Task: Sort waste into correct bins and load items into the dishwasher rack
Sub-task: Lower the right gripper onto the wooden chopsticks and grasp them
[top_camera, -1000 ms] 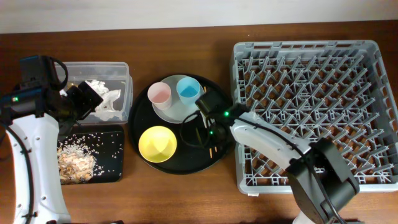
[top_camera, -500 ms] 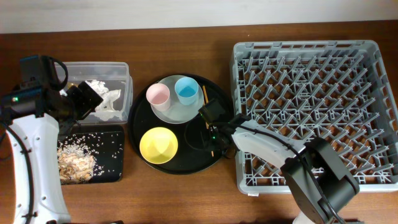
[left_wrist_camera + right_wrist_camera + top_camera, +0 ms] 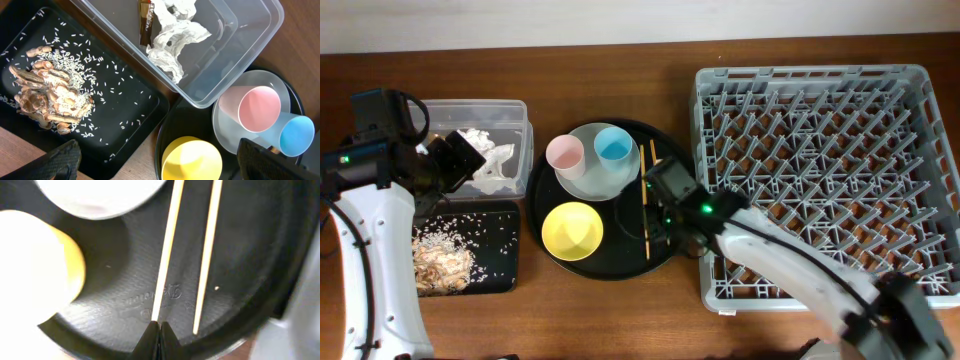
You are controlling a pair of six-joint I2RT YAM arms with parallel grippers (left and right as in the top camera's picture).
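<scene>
Along the right side of the counter (image 3: pixel 620 320) stands the dishwasher rack (image 3: pixel 820 180), pegs upright. Just beside its left edge sits a round black tray (image 3: pixel 620 252), which carries all the items. The pale grey plate (image 3: pixel 592 180) lies at the tray's far side. The pink cup (image 3: pixel 565 153) and the light-blue cup (image 3: pixel 613 145) stand on it side by side, mouths up. The yellow bowl (image 3: pixel 572 230) rests just beside the plate on the tray's near left. The chopsticks (image 3: pixel 646 205) lie flat on the tray's right part, between the plate and the rack, roughly parallel and slightly apart in the right wrist view. The right gripper (image 3: pixel 159 332) is a little above the tray floor. Its jaws are drawn together to a thin seam and are shut on nothing above the near end of one chopstick, while the other stick lies alongside. At the far left, the clear tub (image 3: pixel 517 112) holds the crumpled tissues (image 3: pixel 175 37) and the snack wrapper (image 3: pixel 145 22). The black rectangular tray (image 3: pixel 145 112) lies directly in front of it, edges close together. It holds scattered rice (image 3: pixel 95 82) and a heap of brownish scraps (image 3: pixel 47 100) at one end. The left gripper (image 3: pixel 165 162) hangs above the spot where the tub, the rectangular tray and the round tray come close together. Its jaws are spread wide and hold nothing.
</scene>
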